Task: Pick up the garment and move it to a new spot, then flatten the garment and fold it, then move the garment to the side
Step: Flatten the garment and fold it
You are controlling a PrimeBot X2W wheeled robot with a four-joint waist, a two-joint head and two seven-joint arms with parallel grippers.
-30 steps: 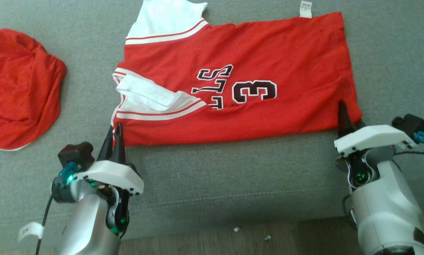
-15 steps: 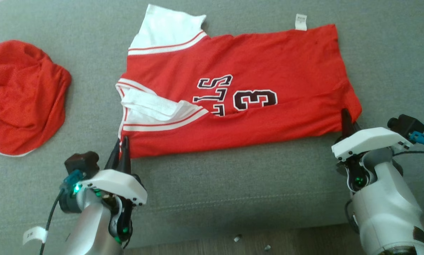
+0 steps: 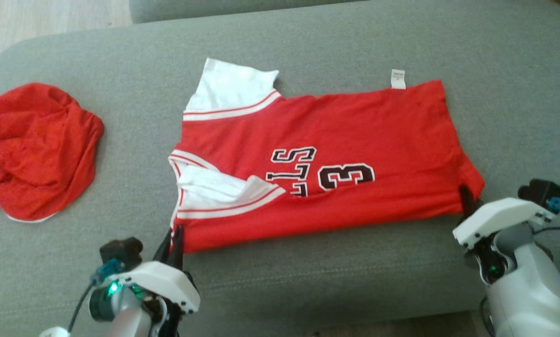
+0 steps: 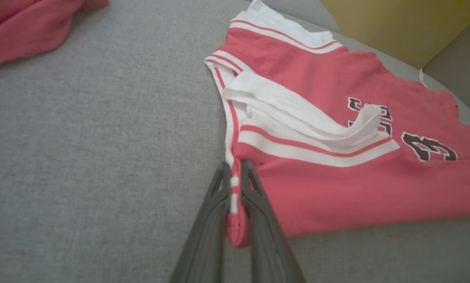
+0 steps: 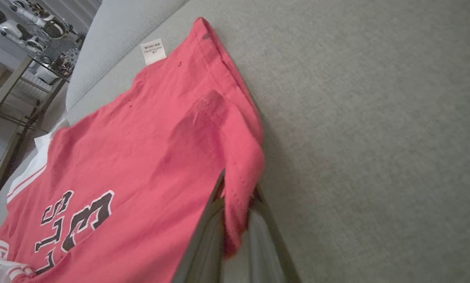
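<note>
1. A big grey sofa cushion (image 3: pixel 308 281) lies in front of me. A bit of pale wood floor (image 3: pixel 50 18) shows past its far corner at 11 o'clock.
2. A red shirt (image 3: pixel 355 131) lies spread out in the middle of the cushion. Its neck end points to 9 o'clock and its bottom edge points to 3 o'clock.
3. The shirt has black letters and a big number 3 on it. A white sleeve (image 3: pixel 233 86) sticks out at 11 o'clock.
4. A little white tag (image 3: pixel 398 78) pokes out from the shirt's edge at 1 o'clock.
5. The left pincer (image 3: pixel 174 238) is at the shirt's 7 o'clock corner. It is squeezed tight on the red and white edge there.
6. The right pincer (image 3: pixel 465 199) is at the shirt's 4 o'clock corner. It is squeezed tight on the red hem, and the cloth is bunched up between its fingers.
7. A crumpled red cloth (image 3: pixel 36 150) sits on the cushion at 9 o'clock, well apart from the shirt.
</note>
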